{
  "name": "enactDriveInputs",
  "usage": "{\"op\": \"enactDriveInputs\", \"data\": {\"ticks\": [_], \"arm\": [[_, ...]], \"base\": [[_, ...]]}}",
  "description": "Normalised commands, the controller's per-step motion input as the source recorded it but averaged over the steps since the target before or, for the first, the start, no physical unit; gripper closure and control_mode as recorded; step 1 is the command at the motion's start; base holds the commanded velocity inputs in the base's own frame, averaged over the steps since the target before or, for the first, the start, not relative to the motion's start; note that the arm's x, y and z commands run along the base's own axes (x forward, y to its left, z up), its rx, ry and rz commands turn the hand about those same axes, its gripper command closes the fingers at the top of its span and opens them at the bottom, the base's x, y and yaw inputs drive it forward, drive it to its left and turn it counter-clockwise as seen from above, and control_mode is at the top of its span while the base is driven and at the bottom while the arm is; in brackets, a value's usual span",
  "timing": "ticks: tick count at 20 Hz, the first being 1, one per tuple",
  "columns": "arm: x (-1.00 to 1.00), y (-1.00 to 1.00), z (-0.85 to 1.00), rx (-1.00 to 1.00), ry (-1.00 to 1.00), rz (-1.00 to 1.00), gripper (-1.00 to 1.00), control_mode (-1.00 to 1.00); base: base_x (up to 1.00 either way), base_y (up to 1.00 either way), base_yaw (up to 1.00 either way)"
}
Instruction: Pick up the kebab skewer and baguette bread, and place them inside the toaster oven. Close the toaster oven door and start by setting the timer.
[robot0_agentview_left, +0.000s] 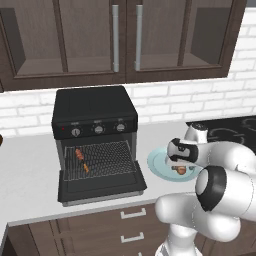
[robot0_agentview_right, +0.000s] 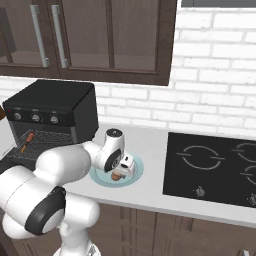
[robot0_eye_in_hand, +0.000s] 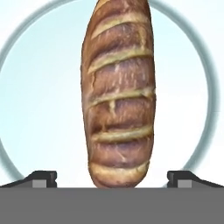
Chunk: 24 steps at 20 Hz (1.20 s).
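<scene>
I've got the hand (robot0_eye_in_hand: 112, 179) right down over the pale blue plate (robot0_agentview_left: 156, 162), pointing straight at the baguette bread (robot0_eye_in_hand: 118, 94). In the hand view the loaf runs lengthwise up the middle, scored crust facing me, its near end sitting between my two fingertips (robot0_eye_in_hand: 41, 178). Those tips are spread wide, one on each side of the loaf with pale plate showing between each tip and the crust, so nothing is pinched. From the left base view the hand (robot0_agentview_left: 178, 162) is low over the plate, and just a brown sliver of the bread (robot0_agentview_left: 180, 170) peeks out beneath it. The right base view has the same: hand (robot0_agentview_right: 122, 170) on the plate (robot0_agentview_right: 135, 172), a bit of loaf (robot0_agentview_right: 117, 176) under it.

The plate sits on the light grey surface (robot0_agentview_left: 30, 170), between the toaster oven (robot0_agentview_left: 95, 107) and the black cooktop (robot0_agentview_right: 215, 167). The toaster oven door (robot0_agentview_left: 100, 187) is dropped fully open, lying flat toward me. On the wire rack (robot0_agentview_left: 110, 157) inside, the kebab skewer (robot0_agentview_left: 82, 160) lies toward the left, angled, orange and brown chunks visible. Three silver knobs (robot0_agentview_left: 98, 129) line the front panel above the opening. Dark wood cabinets (robot0_agentview_left: 120, 35) hang overhead against white brick.
</scene>
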Motion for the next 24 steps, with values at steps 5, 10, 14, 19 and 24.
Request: {"op": "enactDriveInputs", "data": {"ticks": [5, 10, 14, 19, 24], "arm": [[0.07, 0.00, -0.08, 0.00, 0.00, -0.04, -1.00, -1.00], [0.05, 0.00, -0.09, -0.01, 0.00, -0.04, -1.00, -1.00], [0.10, 0.00, -0.14, 0.00, 0.00, -0.03, -1.00, -1.00], [0.11, 0.00, -0.10, 0.00, 0.00, -0.03, -1.00, -1.00], [0.00, -0.03, 0.00, 0.00, 0.00, -0.02, 1.00, -1.00]], "base": [[0.00, 0.00, 0.00], [0.00, 0.00, 0.00], [0.00, 0.00, 0.00], [0.00, 0.00, 0.00], [0.00, 0.00, 0.00]]}}
